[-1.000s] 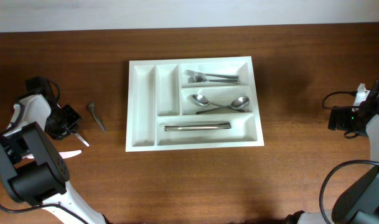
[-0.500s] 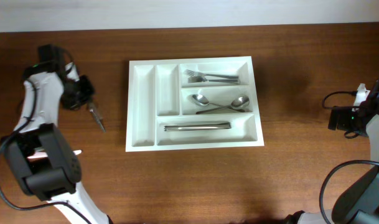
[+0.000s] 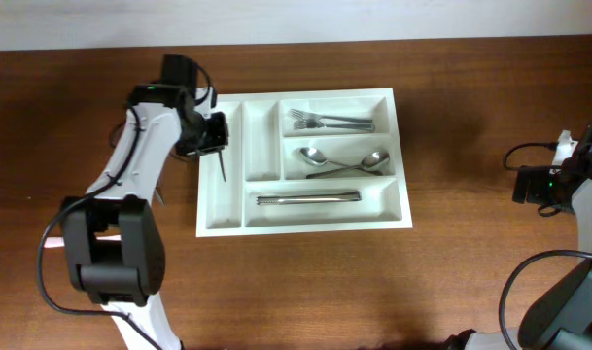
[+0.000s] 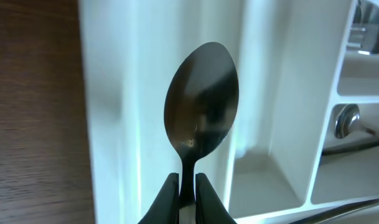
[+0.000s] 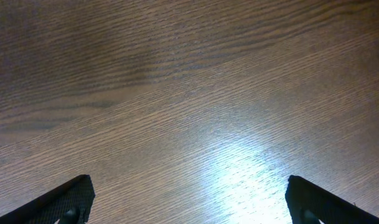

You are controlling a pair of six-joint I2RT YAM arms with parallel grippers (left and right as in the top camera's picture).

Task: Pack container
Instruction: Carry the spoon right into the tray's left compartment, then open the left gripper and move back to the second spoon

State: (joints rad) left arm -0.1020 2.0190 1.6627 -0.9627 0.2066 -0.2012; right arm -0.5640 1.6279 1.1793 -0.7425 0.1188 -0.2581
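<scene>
While the left arm stretches rightward, the left tool point(image 4: 187, 186) clamps a spoon point(image 4: 201, 106) above the tray point(image 3: 261, 136) at mid tabletop point(image 3: 451, 282) — handle cut off; the right tool point(image 5: 189, 186) stands apart.

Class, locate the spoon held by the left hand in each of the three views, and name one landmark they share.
Overhead: upper left, the spoon hangs from the left hand over the cutlery tray's leftmost narrow compartment.
Left wrist: dead centre, bowl uppermost, handle pinched at the bottom edge.
Right wrist: not in it; only table wood.
Shared landmark: the white tray wall, in overhead and left wrist views.
</scene>
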